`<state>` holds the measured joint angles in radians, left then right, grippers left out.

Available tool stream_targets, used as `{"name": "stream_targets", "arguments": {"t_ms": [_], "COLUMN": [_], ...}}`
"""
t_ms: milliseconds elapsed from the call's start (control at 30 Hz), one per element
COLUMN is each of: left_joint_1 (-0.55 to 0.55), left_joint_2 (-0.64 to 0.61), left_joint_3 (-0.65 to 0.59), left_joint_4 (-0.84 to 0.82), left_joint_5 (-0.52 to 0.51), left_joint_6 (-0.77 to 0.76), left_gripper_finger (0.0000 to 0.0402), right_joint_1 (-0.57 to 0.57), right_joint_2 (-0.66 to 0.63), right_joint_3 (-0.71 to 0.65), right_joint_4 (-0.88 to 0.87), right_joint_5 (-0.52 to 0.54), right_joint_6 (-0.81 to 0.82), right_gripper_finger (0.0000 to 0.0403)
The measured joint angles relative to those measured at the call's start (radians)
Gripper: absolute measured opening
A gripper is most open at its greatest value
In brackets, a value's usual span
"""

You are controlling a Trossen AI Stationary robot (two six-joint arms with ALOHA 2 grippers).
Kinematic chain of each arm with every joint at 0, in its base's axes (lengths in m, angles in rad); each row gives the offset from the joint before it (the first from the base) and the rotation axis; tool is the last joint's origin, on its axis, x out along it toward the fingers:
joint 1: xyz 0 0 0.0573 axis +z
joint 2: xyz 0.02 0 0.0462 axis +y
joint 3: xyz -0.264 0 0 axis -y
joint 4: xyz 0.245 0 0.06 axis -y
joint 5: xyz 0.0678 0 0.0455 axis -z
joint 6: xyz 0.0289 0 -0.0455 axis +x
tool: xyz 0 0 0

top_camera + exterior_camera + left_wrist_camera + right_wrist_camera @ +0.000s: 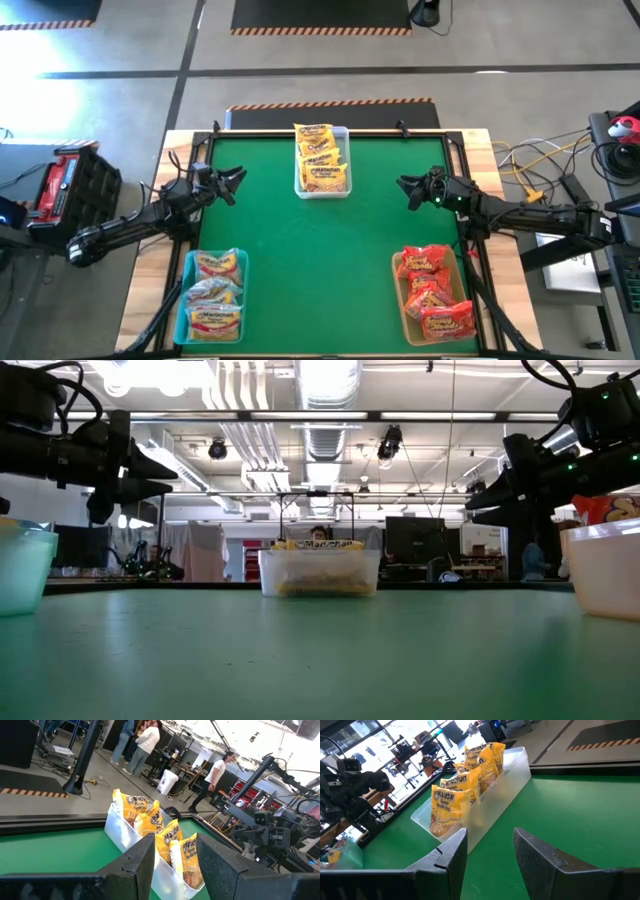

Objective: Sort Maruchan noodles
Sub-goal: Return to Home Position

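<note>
High view: all Maruchan noodles (322,160) are sorted into bins (322,194), so the left pincer (232,182) and right pincer (408,188) are held part open, empty.

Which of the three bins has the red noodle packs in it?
The bin at the high view's lower right: it holds the red packs. The lower-left bin holds blue-and-yellow packs, the top-middle bin yellow ones.

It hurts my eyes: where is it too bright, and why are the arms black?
Low view: ceiling lamps glare white, so the left gripper and right gripper show as dark shapes. High view: the floor at top left is washed out; the table is evenly lit.
</note>
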<state>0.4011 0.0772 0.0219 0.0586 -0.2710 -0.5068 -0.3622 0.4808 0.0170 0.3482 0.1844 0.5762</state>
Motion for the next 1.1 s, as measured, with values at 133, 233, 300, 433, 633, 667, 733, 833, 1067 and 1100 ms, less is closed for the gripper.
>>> {"name": "stream_targets", "arguments": {"t_ms": [133, 233, 300, 433, 633, 667, 733, 833, 1067, 1100], "left_joint_1": [0.000, 0.000, 0.000, 0.000, 0.000, 0.000, 0.000, 0.000, 0.000, 0.000], "left_joint_2": [0.000, 0.000, 0.000, 0.000, 0.000, 0.000, 0.000, 0.000, 0.000, 0.000], "left_joint_3": [0.000, 0.000, 0.000, 0.000, 0.000, 0.000, 0.000, 0.000, 0.000, 0.000], "left_joint_4": [0.000, 0.000, 0.000, 0.000, 0.000, 0.000, 0.000, 0.000, 0.000, 0.000], "left_joint_5": [0.000, 0.000, 0.000, 0.000, 0.000, 0.000, 0.000, 0.000, 0.000, 0.000], "left_joint_6": [0.000, 0.000, 0.000, 0.000, 0.000, 0.000, 0.000, 0.000, 0.000, 0.000], "left_gripper_finger": [0.0127, 0.0127, 0.0127, 0.0127, 0.0127, 0.0127, 0.0127, 0.0127, 0.0127, 0.0127], "right_joint_1": [0.000, 0.000, 0.002, 0.027, 0.037, 0.037, 0.037, 0.037, 0.037, 0.037], "right_joint_2": [0.000, 0.000, 0.000, -0.006, -0.005, -0.005, -0.005, -0.005, -0.005, -0.005], "right_joint_3": [0.000, 0.000, 0.000, 0.000, 0.000, 0.000, 0.000, 0.000, 0.000, 0.000], "right_joint_4": [0.000, 0.000, 0.000, 0.000, 0.000, 0.000, 0.000, 0.000, 0.000, 0.000], "right_joint_5": [0.000, 0.000, 0.000, 0.000, 0.000, 0.000, 0.000, 0.000, 0.000, 0.000], "right_joint_6": [0.000, 0.000, 0.000, 0.000, 0.000, 0.000, 0.000, 0.000, 0.000, 0.000], "right_gripper_finger": [0.0150, 0.0150, 0.0150, 0.0150, 0.0150, 0.0150, 0.0150, 0.0150, 0.0150, 0.0150]}}
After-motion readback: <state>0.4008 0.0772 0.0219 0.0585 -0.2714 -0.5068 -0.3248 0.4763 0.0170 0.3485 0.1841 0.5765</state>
